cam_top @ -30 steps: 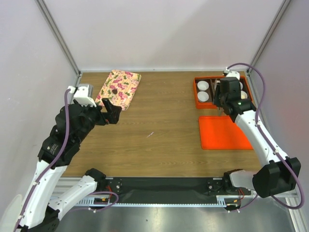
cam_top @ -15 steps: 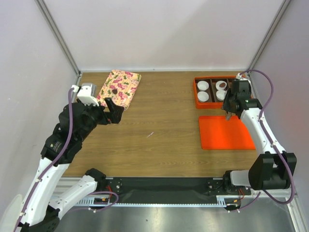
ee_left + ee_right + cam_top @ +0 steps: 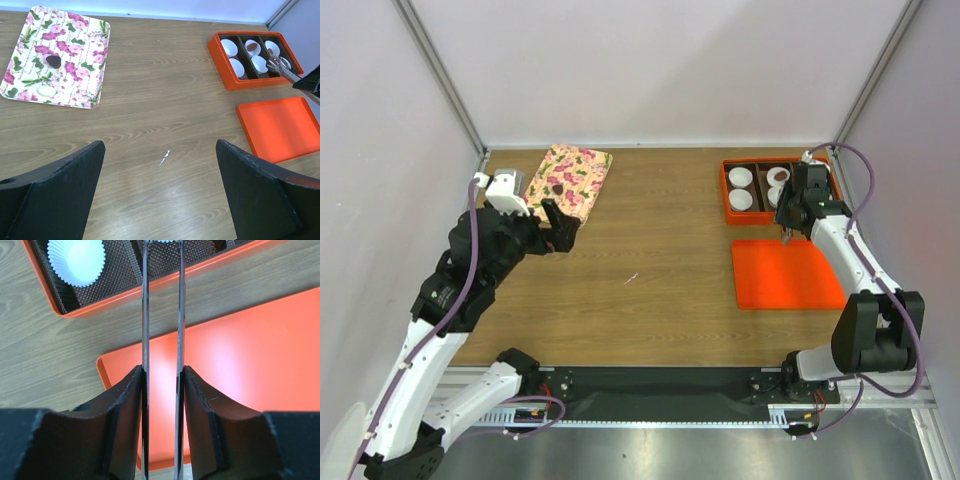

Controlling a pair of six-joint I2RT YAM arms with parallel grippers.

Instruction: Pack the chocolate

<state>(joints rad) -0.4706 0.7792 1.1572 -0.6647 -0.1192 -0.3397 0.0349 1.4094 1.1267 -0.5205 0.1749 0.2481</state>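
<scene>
— Top external view first: what is hemming the arms in?

— Pale wall panels [image 3: 670, 70] are closing off the left, far and right sides of the wooden table [image 3: 660, 230], and metal posts [image 3: 440, 75] are running up from its two far corners. A black rail [image 3: 660, 385] is running along the near edge, where both bases are sitting.

— And the room for moving?

— A broad stretch of bare wood is lying between the two sides, with a small white scrap [image 3: 164, 158] resting near the middle. The orange lid [image 3: 785, 275] is lying flat at the right, just near of the orange box [image 3: 725, 195]. The flowered tray [image 3: 582, 170] is sitting at the far left, angled, close to the left wall.

— How are the grippers standing?

— The left gripper [image 3: 560, 226] is hanging above the table just near of the tray, jaws spread wide and gripping nothing. The right gripper [image 3: 273, 63] is reaching from over the lid across the box's near wall. Its long thin blades are standing a narrow gap apart, and nothing is showing between them.

— Where is the chocolate?

— One chocolate lump [image 3: 53, 60] is lying on the tray, near a small white lump [image 3: 46, 91]. A second chocolate lump [image 3: 252, 46] is sitting in the box's far middle compartment, inside one of the white paper cups [image 3: 236, 67].
</scene>
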